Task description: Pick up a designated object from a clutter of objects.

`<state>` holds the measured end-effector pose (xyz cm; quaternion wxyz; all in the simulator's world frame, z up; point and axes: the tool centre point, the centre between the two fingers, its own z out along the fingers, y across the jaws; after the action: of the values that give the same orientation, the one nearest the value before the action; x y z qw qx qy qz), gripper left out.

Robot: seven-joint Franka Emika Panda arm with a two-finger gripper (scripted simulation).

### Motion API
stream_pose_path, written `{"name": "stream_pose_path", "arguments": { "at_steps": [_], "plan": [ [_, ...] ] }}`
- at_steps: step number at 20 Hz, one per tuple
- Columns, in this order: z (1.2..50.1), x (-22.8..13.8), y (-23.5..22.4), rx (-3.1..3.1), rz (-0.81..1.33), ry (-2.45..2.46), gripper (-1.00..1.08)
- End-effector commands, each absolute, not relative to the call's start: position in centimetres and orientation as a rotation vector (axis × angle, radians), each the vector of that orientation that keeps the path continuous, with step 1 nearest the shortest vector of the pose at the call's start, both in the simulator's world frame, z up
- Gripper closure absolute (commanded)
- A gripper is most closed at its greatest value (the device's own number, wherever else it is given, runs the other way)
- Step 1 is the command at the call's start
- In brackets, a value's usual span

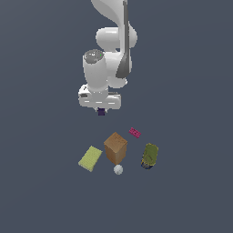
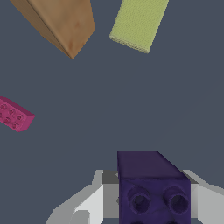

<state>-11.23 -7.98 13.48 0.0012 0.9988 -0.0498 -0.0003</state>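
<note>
The designated object, a tiny dark purple block (image 1: pixel 101 112), hangs under my gripper (image 1: pixel 101 110), well above the floor and behind the rest of the clutter. In the wrist view the purple block (image 2: pixel 153 188) shows round studs and sits between my white fingers (image 2: pixel 89 203), which are shut on it. Below lies the clutter of objects: a brown box (image 1: pixel 115 148), a flat yellow-green pad (image 1: pixel 90 158), an olive-green pack (image 1: pixel 149 155), a pink brick (image 1: pixel 134 132) and a white ball (image 1: pixel 118 169).
The wrist view shows the brown box (image 2: pixel 65 24), the yellow-green pad (image 2: pixel 138 24) and the pink brick (image 2: pixel 14 114) on the dark grey floor. The white arm (image 1: pixel 111 50) rises above the gripper.
</note>
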Motion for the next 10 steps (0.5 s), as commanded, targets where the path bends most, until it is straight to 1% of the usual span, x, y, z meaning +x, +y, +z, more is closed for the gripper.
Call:
{"name": "stream_pose_path", "arguments": {
  "at_steps": [1,10],
  "plan": [
    [15.3,-10.7,-6.0,3.132,-0.001,-0.157,1.08],
    [22.4,-8.5,2.2,3.131,0.0,-0.157,1.08]
  ]
}}
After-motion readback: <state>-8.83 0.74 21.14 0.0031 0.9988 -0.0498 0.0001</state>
